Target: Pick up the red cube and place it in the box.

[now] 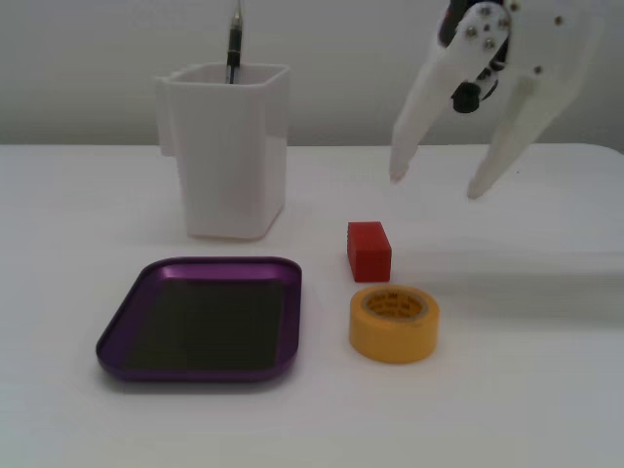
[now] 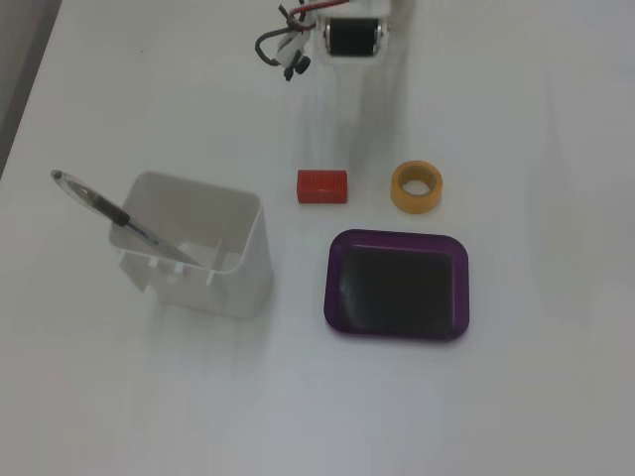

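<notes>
Overhead, end effector [image 1: 434, 187] spread, empty; red cube [image 1: 369, 251] beside yellow tape roll [image 1: 394, 323]; no readable writing.

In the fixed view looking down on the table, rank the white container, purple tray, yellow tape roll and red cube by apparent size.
1-2. White container and purple tray: similar in picture area, so no firm order.
3. Yellow tape roll.
4. Red cube, a bit smaller than the roll.
</notes>
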`<state>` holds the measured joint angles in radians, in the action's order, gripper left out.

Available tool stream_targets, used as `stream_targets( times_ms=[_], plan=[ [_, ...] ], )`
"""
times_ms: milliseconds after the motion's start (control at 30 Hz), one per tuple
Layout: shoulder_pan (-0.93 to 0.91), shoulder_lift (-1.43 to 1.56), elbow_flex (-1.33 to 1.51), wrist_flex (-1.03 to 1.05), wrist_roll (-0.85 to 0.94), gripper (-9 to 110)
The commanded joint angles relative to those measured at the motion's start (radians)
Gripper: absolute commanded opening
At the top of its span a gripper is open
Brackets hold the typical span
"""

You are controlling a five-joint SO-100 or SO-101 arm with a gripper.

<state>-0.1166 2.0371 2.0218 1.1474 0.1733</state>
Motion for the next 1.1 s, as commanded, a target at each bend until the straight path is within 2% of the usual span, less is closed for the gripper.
stream_targets(
  times_ms=[0,400,833,1067],
  plan=[
    [0.003,-0.107,-0.115,0.017,0.0,19],
    [0.002,-0.345,-0.319,0.006,0.008,20],
    [-0.126,-0.503,-0.325,-0.046,0.011,20],
    [-0.115,-0.538,-0.325,-0.046,0.011,20]
  ],
)
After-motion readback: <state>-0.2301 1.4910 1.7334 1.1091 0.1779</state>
